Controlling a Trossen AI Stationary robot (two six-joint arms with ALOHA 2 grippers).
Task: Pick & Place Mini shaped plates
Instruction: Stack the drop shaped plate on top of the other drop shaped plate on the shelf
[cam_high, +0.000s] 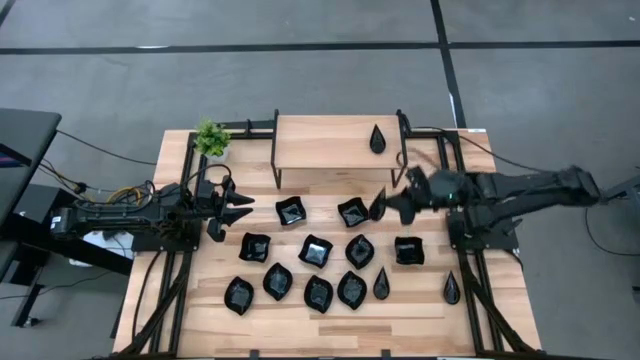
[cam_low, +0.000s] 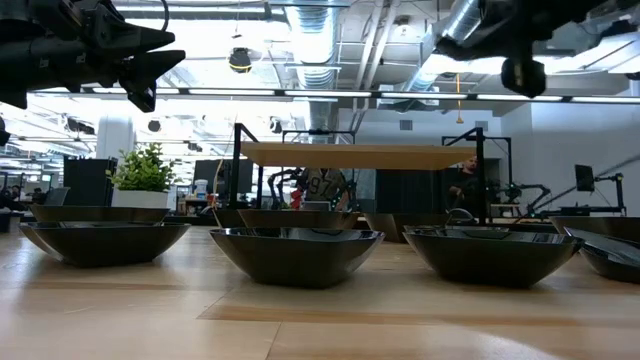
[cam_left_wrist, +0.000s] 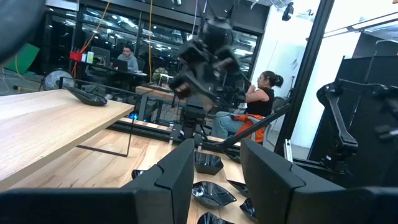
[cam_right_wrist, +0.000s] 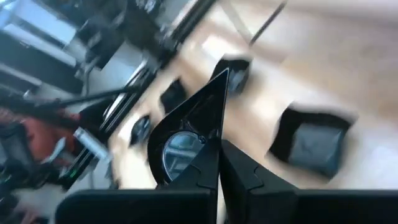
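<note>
**Right gripper pinching a teardrop plate above the table**

I see the small plates (cam_high: 315, 251) as glossy black dishes spread over the wooden table (cam_high: 200, 310) in loose rows: wavy-edged squares, leaf shapes and narrow teardrops. From table height they read as shallow dark bowls with shiny rims. One more teardrop dish (cam_high: 377, 139) lies alone on the raised wooden shelf (cam_high: 320, 145) at the far side.

My right gripper (cam_high: 392, 205) has a teardrop plate (cam_right_wrist: 186, 140) pinched on edge between its jaws. The wrist camera shows the pointed tip standing up past the fingers (cam_right_wrist: 245, 174) and the rounded hollow just above them. From above, that plate sits at the tip of the jaws, just beside a square dish (cam_high: 352, 212) and just below the shelf's front edge. The right arm reaches in from the right side, stretched nearly level, with the gripper up off the wood.

My left gripper (cam_high: 238, 207) hangs above the table at the left, near the green plant (cam_high: 211, 138), pointing toward the middle. Its jaws are spread with nothing between them, and the nearest square dish (cam_high: 291, 210) lies ahead of them, well apart.
</note>
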